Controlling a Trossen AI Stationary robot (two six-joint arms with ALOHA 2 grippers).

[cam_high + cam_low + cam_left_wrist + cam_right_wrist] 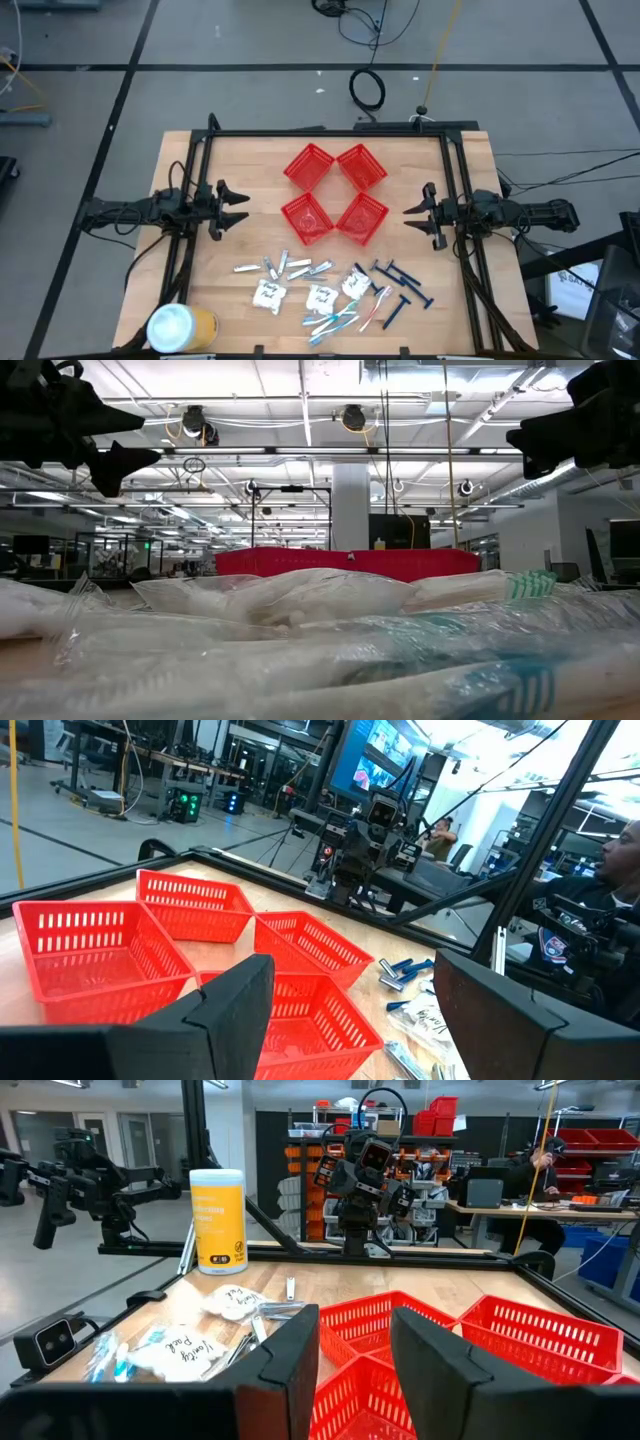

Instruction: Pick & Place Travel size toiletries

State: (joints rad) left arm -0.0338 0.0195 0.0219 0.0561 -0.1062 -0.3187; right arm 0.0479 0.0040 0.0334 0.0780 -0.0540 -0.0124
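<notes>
— op: item one, left gripper (243, 205). fingers spread wide, nothing between them, hanging over bare table to the left of the baskets (334, 193). item two, right gripper (412, 216). fingers parted, narrower gap, also carrying nothing, to the right of the baskets.

— desk: stock?

— op: all loose on the table (180, 160) at the near edge, none in a basket yet. nail clippers in a scatter, sachets (268, 294) beside them, toothbrushes (345, 314) piled and crossing, razors (402, 285) on the right end. yellow can (182, 328) at the near left corner, not ours.

— desk: risks?

— op: as i judge it: first, the toothbrushes overlap, so a pinch there could lift two or drag a neighbour along. second, sachets lie flat; fingers may skate over one or shove it into the pile. third, the left arm's path to the nail clippers passes near the can; a wide swing could tip it. fourth, the baskets touch one another, so a sloppy drop could land in the wrong one or on a rim.
</notes>
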